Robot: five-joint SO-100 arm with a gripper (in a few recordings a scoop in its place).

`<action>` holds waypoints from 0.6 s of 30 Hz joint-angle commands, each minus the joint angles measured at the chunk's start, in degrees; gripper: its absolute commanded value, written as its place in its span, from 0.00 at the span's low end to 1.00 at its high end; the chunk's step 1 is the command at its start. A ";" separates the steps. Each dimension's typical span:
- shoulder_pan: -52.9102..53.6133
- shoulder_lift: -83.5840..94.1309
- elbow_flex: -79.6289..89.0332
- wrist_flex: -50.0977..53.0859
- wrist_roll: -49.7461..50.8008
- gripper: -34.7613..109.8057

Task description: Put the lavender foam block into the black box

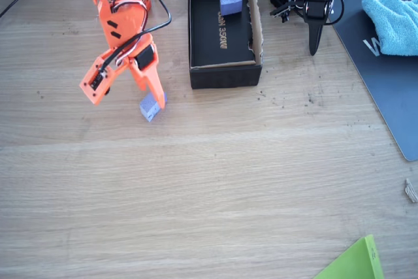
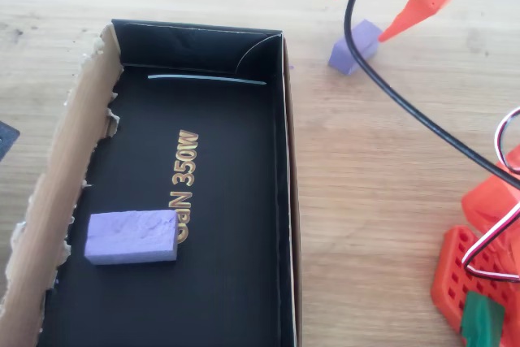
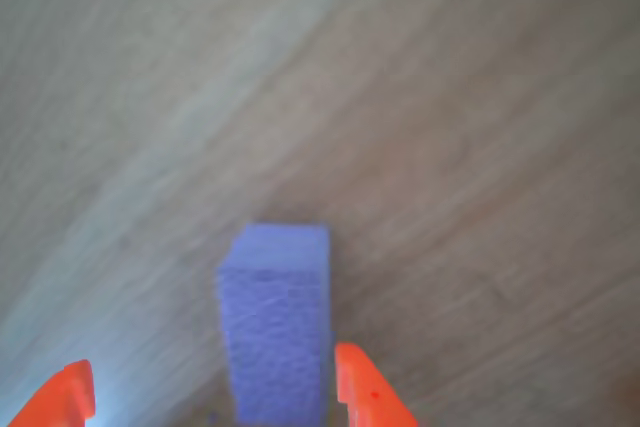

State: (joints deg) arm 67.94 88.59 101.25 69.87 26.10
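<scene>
My gripper [image 3: 215,387] is spread wide, holding nothing; the lavender foam block [image 3: 275,322] lies between its fingertips [image 3: 365,387]. Off to one side I see the black box [image 1: 222,73] holding a second foam block [image 1: 230,2].

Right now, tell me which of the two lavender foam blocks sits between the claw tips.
The lavender foam block on the bare wooden table, outside the black box, between the open claw tips. The other foam block lies inside the box.

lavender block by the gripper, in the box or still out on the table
Out. The lavender foam block lies on the wooden table, between the open orange gripper's fingers, left of the black box in the fixed view.
</scene>
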 commanded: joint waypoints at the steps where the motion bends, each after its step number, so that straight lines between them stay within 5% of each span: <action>1: 0.88 0.00 0.70 -1.58 -0.09 0.45; 18: 1.49 -6.33 0.53 -7.65 1.32 0.43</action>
State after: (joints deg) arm 68.91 82.09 101.25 63.19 26.54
